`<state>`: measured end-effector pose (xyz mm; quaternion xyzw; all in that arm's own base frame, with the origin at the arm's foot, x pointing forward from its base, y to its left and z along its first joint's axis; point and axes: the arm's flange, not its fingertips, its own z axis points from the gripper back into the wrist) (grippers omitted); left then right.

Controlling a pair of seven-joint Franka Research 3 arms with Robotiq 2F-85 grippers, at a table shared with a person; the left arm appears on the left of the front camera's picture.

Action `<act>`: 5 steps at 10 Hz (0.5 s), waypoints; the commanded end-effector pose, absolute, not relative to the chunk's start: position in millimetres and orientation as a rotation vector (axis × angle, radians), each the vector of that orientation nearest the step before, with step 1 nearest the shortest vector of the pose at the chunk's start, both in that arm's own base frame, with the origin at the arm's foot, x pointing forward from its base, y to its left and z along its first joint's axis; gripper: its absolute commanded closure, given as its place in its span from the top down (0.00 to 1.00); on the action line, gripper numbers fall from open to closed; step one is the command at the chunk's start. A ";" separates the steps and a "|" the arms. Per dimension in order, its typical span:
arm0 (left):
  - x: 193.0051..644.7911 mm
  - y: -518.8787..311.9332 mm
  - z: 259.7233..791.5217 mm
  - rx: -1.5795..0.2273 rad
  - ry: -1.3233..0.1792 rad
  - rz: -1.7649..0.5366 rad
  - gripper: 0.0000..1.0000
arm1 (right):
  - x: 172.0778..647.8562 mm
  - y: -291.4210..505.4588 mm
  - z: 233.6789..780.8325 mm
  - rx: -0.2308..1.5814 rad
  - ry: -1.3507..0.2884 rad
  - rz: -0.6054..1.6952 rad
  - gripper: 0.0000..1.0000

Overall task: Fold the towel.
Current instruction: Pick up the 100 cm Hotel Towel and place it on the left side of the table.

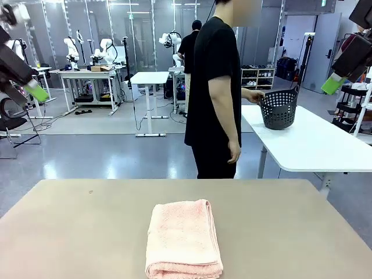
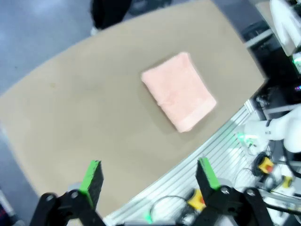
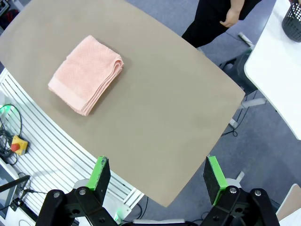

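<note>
Towel [image 1: 183, 238] folded into a compact stack on table [image 1: 87, 232], far below both sets of fingers. Left gripper [image 2: 149, 176] and right gripper [image 3: 157, 175] raised clear, fingers spread, empty; folding apparently complete. Person's hand [image 1: 254, 96] at basket [image 1: 279, 108], well beyond.

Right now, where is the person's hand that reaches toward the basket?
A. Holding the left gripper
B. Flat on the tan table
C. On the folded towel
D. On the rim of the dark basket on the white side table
D: the person's hand rests at the rim of the basket, while the folded towel lies alone on the tan table.
</note>
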<state>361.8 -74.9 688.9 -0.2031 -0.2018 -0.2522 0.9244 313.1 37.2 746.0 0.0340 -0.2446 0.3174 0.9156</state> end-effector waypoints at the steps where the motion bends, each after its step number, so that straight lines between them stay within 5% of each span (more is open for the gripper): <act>1: 360.6 -119.8 639.0 -0.518 -0.367 -0.515 1.00 | 312.8 35.6 748.4 0.067 -0.498 0.644 1.00; 5: 356.9 -209.4 501.2 -0.628 -0.335 -0.331 1.00 | 312.8 35.6 748.4 0.067 -0.498 0.644 1.00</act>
